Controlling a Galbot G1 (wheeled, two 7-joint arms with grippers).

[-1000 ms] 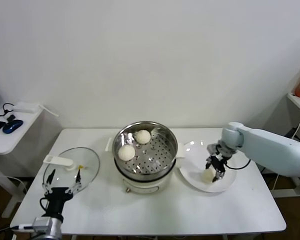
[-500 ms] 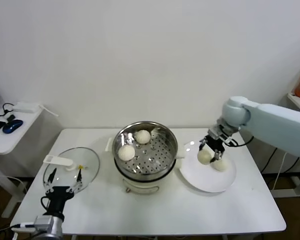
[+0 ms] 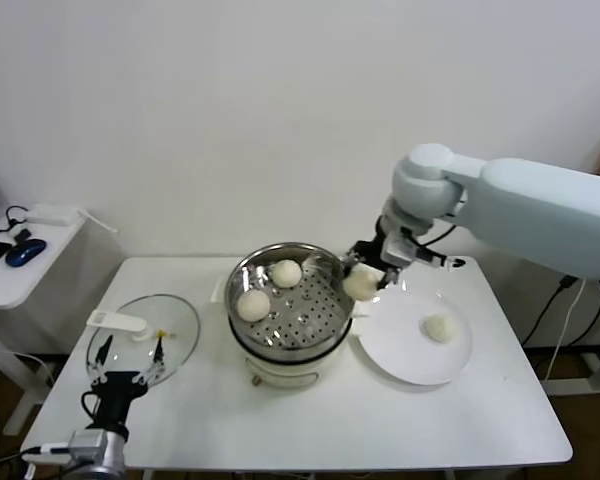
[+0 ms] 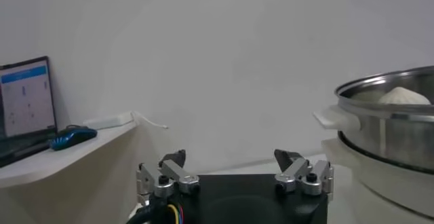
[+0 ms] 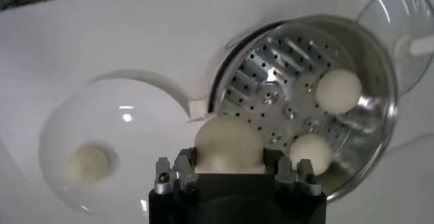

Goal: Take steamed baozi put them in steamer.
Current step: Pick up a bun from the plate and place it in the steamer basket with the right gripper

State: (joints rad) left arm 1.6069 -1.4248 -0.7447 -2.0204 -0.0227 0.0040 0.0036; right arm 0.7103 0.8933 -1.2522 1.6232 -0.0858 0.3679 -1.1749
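Observation:
The steamer (image 3: pixel 325 268) stands mid-table, a shiny steel pot on a white base, with two creamy-white baozi (image 3: pixel 253 305) (image 3: pixel 286 272) on its perforated tray (image 5: pixel 285 76). My right gripper (image 3: pixel 364 281) hangs just above the pot's right rim, shut on a third baozi (image 5: pixel 228 144). One more baozi (image 3: pixel 438 327) lies on the white plate (image 3: pixel 405 350) to the right. My left gripper (image 3: pixel 126 362) is parked open at the table's front left; from its wrist, the steamer (image 4: pixel 386 120) is off to one side.
A round glass lid (image 3: pixel 175 325) with a white handle (image 3: pixel 118 322) lies left of the steamer, just beyond the left gripper. A side shelf with a blue mouse (image 3: pixel 25 252) stands at the far left. The table's front edge runs along the bottom.
My right gripper lifted a baozi off the plate and carried it left, up to the steamer's right rim. One baozi stays on the plate. The left arm has not moved.

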